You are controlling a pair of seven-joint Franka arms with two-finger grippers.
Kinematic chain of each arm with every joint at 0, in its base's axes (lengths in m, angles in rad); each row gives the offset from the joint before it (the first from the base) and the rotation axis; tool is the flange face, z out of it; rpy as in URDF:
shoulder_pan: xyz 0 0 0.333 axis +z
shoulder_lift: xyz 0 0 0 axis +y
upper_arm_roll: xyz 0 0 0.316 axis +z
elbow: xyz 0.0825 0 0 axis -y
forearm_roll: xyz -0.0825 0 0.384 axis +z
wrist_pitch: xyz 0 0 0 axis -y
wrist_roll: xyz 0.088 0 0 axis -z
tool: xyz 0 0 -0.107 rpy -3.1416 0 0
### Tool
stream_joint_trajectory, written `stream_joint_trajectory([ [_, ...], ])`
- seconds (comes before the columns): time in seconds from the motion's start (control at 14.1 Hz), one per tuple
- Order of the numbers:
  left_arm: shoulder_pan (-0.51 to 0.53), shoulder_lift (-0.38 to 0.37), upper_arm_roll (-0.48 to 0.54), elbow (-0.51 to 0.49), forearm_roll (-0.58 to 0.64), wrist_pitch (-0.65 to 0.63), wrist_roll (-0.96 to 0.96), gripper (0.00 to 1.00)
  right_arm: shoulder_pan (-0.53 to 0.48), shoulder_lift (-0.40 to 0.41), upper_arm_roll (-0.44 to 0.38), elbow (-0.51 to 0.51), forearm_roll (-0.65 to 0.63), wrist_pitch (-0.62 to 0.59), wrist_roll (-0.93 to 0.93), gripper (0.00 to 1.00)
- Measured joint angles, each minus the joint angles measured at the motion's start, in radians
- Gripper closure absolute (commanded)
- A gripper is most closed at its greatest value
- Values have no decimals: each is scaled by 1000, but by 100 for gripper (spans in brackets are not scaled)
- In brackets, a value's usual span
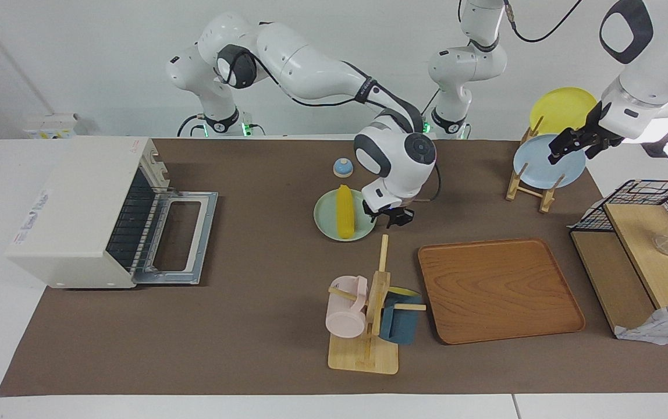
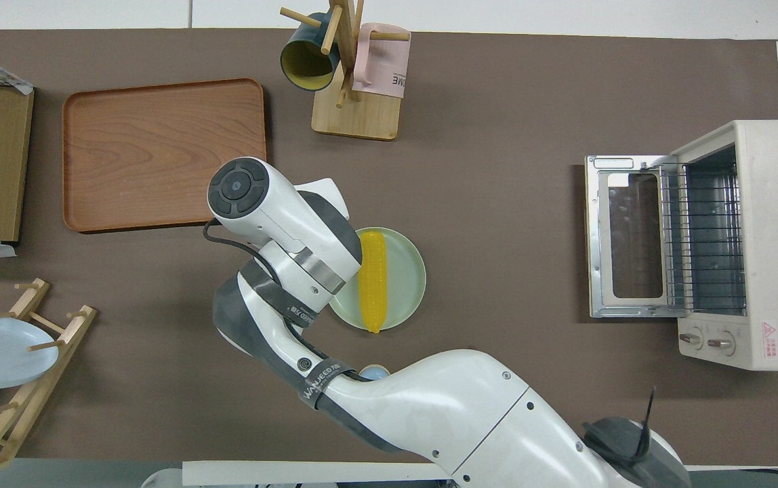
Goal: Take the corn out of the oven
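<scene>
Bumpy yellow corn cob (image 1: 344, 210) lies on pale green round plate (image 1: 328, 224), frame centre, outside open cream toaster oven (image 1: 86, 212); right gripper (image 1: 395, 217) beside plate rim, grip unclear, should be lifted straight clear; left gripper (image 1: 572, 145) is parked open upper right

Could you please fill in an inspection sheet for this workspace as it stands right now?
Surface: brown mat over the table.
Job's things: corn lies on pale green plate; oven open, rack bare.
Clutter: mug rack, wooden tray, plate rack, small bell, wire basket.
Grippers: right gripper beside the plate's rim; left gripper waits over the plate rack, open.
Cables: on the arms, and the oven's black power cord.
Surroundings: white wall.
</scene>
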Motion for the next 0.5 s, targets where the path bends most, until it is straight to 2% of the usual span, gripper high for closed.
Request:
stream_joint_trajectory([
  [0.14,-1,-6,-4,-21,0,10,0,1,-31,-95,-12,-1,-9,-56,-37,0],
  [0.21,-5,-12,-8,-37,0,24,-1,1,-72,-161,-14,-39,-10,-101,-114,6],
  [0.28,-12,-18,-13,-51,-1,38,-6,1,-127,-242,-16,-119,-11,-119,-207,12],
  [0.36,-28,-23,-16,-62,-2,46,-19,1,-193,-335,-16,-237,-11,-105,-302,25],
  [0.5,-75,-32,-20,-79,-3,62,-71,1,-331,-509,-15,-500,-10,-26,-492,63],
])
